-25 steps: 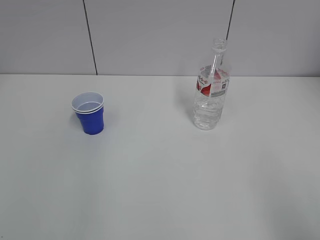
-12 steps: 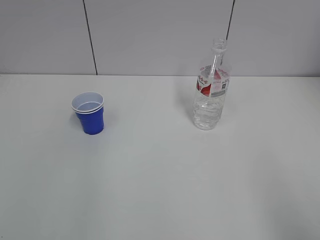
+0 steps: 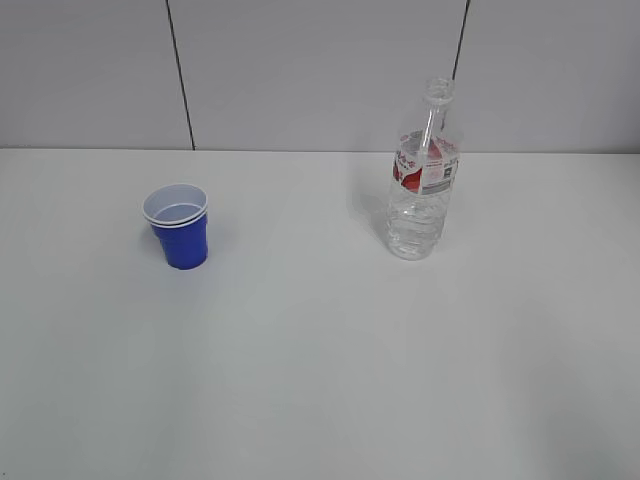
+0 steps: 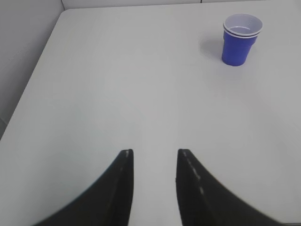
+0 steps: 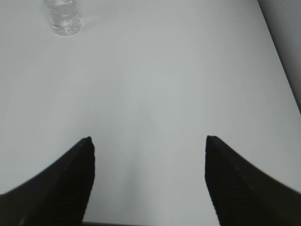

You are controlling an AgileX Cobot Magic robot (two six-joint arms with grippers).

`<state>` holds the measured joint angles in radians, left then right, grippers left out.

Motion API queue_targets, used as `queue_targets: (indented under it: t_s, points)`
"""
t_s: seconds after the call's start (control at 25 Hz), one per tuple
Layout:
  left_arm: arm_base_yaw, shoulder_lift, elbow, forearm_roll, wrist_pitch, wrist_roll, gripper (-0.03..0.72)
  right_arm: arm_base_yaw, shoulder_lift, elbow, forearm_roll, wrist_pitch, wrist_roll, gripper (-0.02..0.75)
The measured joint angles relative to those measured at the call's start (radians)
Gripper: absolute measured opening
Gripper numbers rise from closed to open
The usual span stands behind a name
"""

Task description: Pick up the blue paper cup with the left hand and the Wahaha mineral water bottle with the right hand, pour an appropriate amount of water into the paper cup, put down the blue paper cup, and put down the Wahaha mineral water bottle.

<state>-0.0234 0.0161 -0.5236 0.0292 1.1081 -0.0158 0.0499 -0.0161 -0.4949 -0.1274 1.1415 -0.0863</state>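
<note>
The blue paper cup (image 3: pixel 179 227) stands upright on the white table at the left, white inside with a doubled white rim. It also shows in the left wrist view (image 4: pixel 240 38), far ahead and to the right of my left gripper (image 4: pixel 154 151), which is partly shut and empty. The Wahaha mineral water bottle (image 3: pixel 423 180) stands upright at the right, clear, capless, with a red, white and grey label. Only its base shows in the right wrist view (image 5: pixel 64 17), far ahead and to the left of my right gripper (image 5: pixel 149 139), which is wide open and empty. Neither arm shows in the exterior view.
The white table (image 3: pixel 320 350) runs back to a grey panelled wall (image 3: pixel 300 70). Its left edge (image 4: pixel 42 56) shows in the left wrist view and its right edge (image 5: pixel 277 56) in the right wrist view.
</note>
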Motion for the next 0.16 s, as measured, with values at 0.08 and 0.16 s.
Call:
queue_targets:
  t_s: [0.08,0.16]
  points:
    - [0.000,0.000,0.000,0.000,0.000,0.000,0.238,0.000,0.000,0.000,0.000,0.000,0.000,0.547]
    - [0.000,0.000,0.000,0.000,0.000,0.000,0.238,0.000,0.000,0.000,0.000,0.000,0.000,0.547]
